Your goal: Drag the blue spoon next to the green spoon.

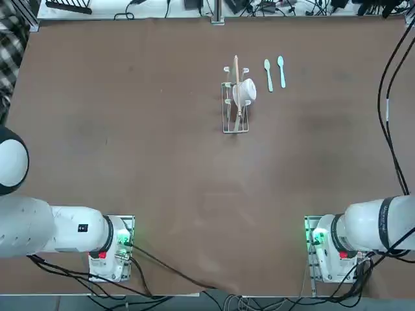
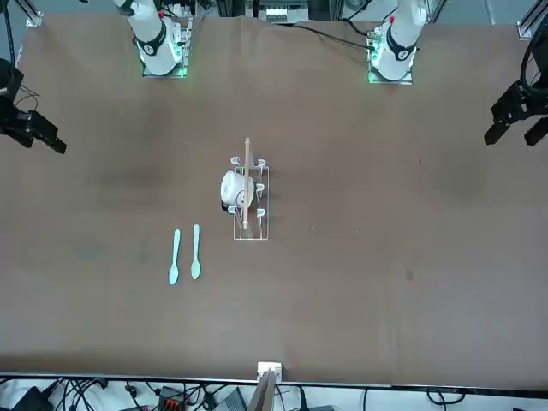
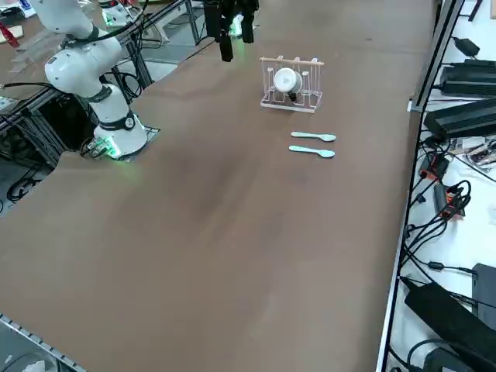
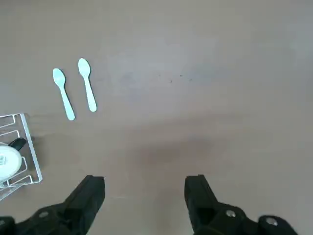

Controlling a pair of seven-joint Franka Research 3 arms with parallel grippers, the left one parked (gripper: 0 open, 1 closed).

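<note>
Two small spoons lie side by side on the brown table, bowls pointing away from the robot, handles nearly parallel. The green spoon is the one nearer the wire rack. The blue spoon lies a small gap to its right, on the side away from the rack. My right gripper hangs high above the table, back from the spoons and toward the table's right side. Its fingers stand open with only bare table between them.
A wire rack holding a white cup and a wooden stick stands just left of the spoons. Cables and power strips run beyond the table's right edge. Brown table spreads around.
</note>
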